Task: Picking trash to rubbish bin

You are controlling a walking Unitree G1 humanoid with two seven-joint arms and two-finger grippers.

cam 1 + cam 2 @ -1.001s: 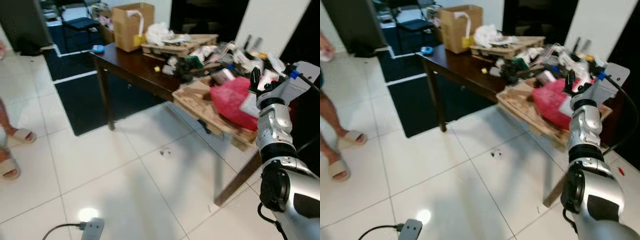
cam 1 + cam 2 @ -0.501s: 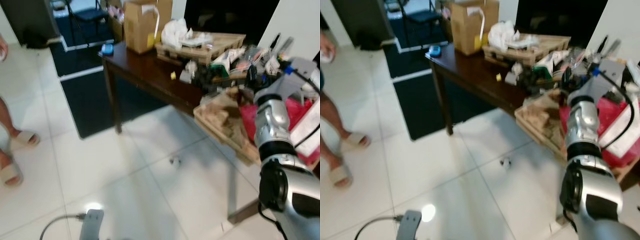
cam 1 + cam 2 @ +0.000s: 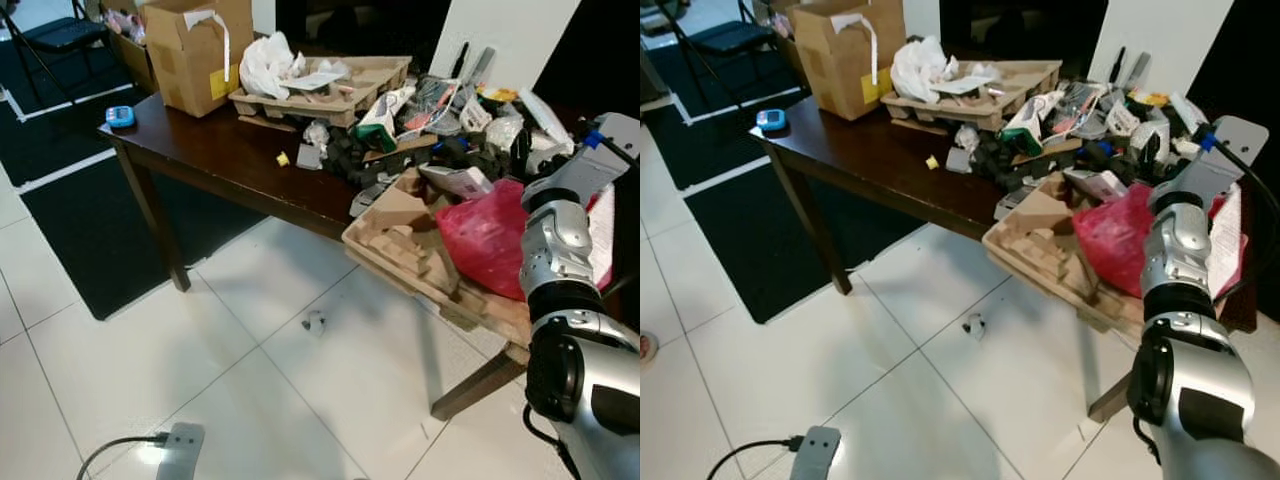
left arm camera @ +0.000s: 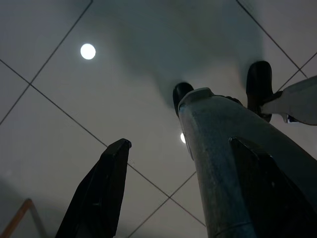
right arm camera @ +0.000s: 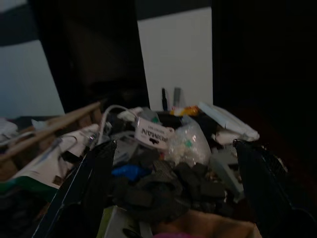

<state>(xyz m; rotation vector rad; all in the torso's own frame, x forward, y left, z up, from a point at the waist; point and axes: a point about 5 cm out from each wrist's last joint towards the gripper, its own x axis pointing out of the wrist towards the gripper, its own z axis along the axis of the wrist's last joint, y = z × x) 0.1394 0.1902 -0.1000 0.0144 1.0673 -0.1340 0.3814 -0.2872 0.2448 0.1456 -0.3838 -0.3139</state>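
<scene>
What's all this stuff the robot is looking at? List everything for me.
table: one, dark brown wood, across the scene
cardboard box: one, brown, open, far left end of the table
small blue object: one, table's left corner
white plastic bag: one, on the far moulded tray
moulded pulp trays: two, tan, one far, one overhanging the near edge
red bag: one, on the near tray
mixed trash pile: one heap, black, white and green, right part of the table
floor scrap: one, small, on the white tiles
wrist camera mount: one, grey, left arm
right hand: open, raised over the trash pile
left hand: open, hanging above the floor
</scene>
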